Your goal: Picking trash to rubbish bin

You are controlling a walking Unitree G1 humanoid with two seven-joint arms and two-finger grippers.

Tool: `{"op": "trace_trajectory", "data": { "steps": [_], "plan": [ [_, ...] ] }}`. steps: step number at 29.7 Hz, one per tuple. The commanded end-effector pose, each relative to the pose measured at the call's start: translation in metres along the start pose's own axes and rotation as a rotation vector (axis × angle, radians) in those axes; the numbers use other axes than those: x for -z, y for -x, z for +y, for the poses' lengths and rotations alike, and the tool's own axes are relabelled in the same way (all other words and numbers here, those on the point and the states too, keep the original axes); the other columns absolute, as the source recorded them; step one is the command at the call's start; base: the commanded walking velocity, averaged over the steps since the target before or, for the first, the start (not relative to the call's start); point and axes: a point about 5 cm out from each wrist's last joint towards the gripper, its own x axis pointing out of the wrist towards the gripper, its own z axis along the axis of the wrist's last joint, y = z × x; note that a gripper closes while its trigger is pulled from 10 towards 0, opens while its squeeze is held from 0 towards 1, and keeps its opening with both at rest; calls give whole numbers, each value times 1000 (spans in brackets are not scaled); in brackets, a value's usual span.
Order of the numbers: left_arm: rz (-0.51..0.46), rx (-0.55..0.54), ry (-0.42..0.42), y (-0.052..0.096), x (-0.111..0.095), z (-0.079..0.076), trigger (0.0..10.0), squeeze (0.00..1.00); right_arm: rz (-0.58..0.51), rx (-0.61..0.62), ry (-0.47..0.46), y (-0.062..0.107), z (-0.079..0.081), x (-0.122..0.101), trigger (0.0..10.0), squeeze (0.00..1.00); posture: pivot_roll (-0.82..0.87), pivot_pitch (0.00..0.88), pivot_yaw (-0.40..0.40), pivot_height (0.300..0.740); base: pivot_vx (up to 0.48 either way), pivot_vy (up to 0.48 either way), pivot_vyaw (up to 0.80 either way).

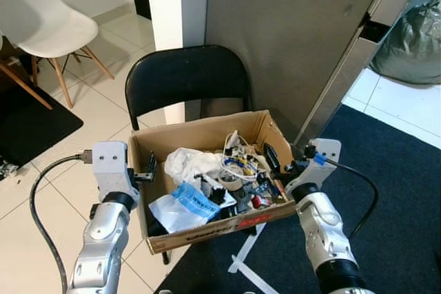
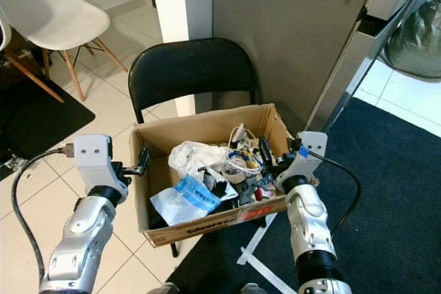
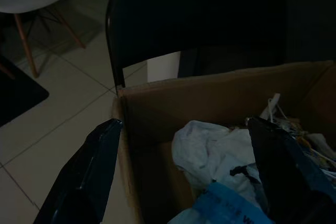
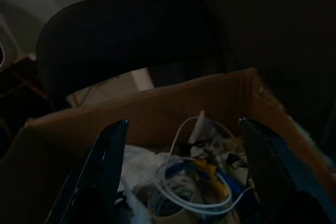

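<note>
Both pincers straddle the brown cardboard box of trash (image 1: 207, 191) on the black folding chair (image 1: 186, 80): left pincer (image 1: 146, 170) and right pincer (image 1: 275, 163) released, seemingly bracing to lift it.

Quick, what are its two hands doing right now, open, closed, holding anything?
Left hand: open, straddling the left wall of the cardboard box.
Right hand: open, holding nothing, over the trash at the box's right side.
</note>
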Motion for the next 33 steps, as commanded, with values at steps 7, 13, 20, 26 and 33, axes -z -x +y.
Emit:
{"op": "trace_trajectory", "data": {
  "steps": [7, 13, 20, 26, 33],
  "plan": [
    [14, 1, 25, 4, 3, -3, 10000, 0, 23, 4, -6, 5, 0, 1, 10000, 0, 45, 138, -24, 740, -265, 0, 0],
    [16, 9, 25, 5, 3, -6, 10000, 0, 27, 9, -5, 5, 0, 1, 10000, 0, 47, 144, -21, 740, -367, 0, 0],
    [15, 12, 23, 3, 3, -6, 10000, 0, 27, 12, 8, 6, 0, 1, 10000, 0, 46, 142, -20, 740, -385, 0, 0],
    [12, 9, 13, 3, 2, -5, 10000, 0, 29, 16, 12, 6, 0, 0, 10000, 0, 44, 140, -22, 740, -225, 0, 0],
    [10, 13, -1, 2, 2, -6, 10000, 0, 29, 19, 18, 5, -1, -1, 10000, 0, 43, 141, -23, 740, 0, 0, 0]
  ]
}}
